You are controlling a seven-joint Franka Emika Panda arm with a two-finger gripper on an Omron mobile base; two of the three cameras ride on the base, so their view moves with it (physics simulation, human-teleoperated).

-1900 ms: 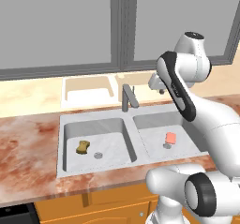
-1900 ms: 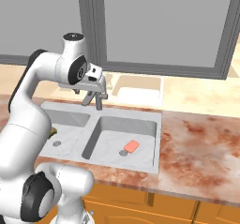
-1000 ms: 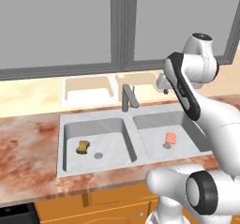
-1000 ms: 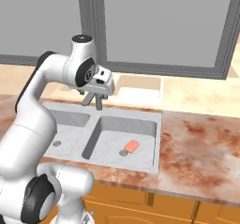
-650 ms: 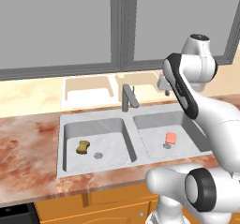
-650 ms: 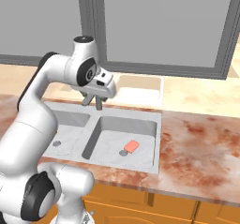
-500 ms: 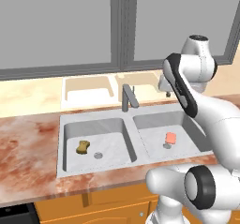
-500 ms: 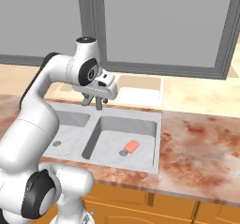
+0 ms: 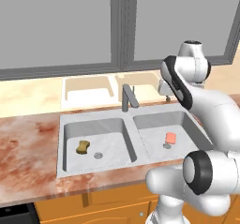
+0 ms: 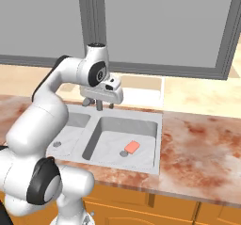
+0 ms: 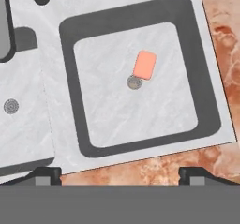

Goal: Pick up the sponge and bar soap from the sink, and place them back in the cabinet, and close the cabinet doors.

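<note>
The pale grey double sink is set in a marbled counter. The mustard sponge lies in the left basin near its drain. The salmon-pink bar soap rests in the right basin beside the drain. My gripper hangs open and empty high above the sink, looking down on the right basin; the soap sits well below it. The cabinet and its doors are out of view.
A grey faucet rises behind the divider between the basins. A reddish marble counter surrounds the sink. A wide grey-framed window fills the wall behind, and orange drawer fronts run below the counter.
My hand has swung a little to the right above the sink, towards the right basin. The sponge and the soap have not moved.
</note>
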